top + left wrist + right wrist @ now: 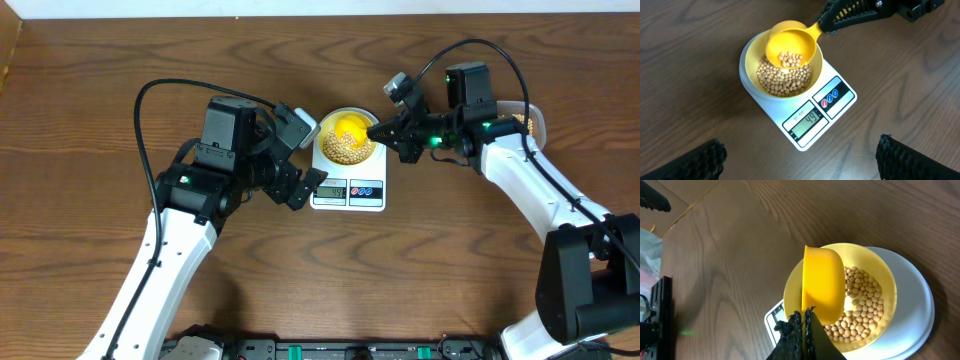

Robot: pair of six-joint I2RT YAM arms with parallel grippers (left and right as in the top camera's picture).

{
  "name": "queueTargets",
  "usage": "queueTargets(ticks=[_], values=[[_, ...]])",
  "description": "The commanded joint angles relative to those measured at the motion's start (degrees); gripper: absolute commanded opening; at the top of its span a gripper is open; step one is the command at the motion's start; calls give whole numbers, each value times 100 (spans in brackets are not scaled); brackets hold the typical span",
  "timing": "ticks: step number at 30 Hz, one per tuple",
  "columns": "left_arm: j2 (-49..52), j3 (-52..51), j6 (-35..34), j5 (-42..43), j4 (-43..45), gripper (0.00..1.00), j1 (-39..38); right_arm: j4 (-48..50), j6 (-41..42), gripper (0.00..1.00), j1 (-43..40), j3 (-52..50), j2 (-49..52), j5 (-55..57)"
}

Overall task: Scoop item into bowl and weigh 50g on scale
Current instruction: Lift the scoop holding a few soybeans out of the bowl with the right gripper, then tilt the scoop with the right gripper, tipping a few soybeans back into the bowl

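Find a white flat digital kitchen scale [849, 95] resting on the brown wood-grain table [100, 80], at centre, between the two arms. Note a small round pale-yellow bowl [754, 57] seated on the round platform, part-filled with small round tan-beige beans [785, 80]. Read 49 on the small LCD display [812, 118] at the front, beside three round buttons. See the right gripper [804, 325] clamped tight on the handle of a bright yellow plastic scoop [790, 47], fingers pressed close around it. Place the scoop's cup directly above the bowl, tilted, with a small heap of beans lying inside; cannot tell whether cup touches bowl rim. Find the left gripper [800, 150] hovering just beside the scale on the left arm's side, fingers spread wide apart and holding nothing, clear of scale and bowl. Note a clear plastic container [530, 118] at the far right, mostly hidden behind the right arm, beans showing inside, well apart from the scale.
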Motion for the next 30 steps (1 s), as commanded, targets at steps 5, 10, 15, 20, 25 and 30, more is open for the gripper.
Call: queueTargets(ticks=[5, 10, 15, 20, 25, 30], values=[[-22, -26, 72, -52, -2, 98, 20, 118, -247, 1, 4, -24, -125, -118], [-22, -26, 72, -52, -2, 98, 20, 339, -396, 1, 74, -26, -125, 136], [-22, -26, 72, -52, -2, 98, 20, 162, -439, 1, 170, -26, -125, 203], [-22, -26, 72, -52, -2, 98, 20, 317, -610, 1, 188, -26, -125, 223], [-22, -26, 72, -52, -2, 98, 20, 249, -310, 1, 186, -26, -125, 223], [-22, -26, 72, -52, -2, 98, 20, 271, -313, 1, 188, -26, -125, 225]])
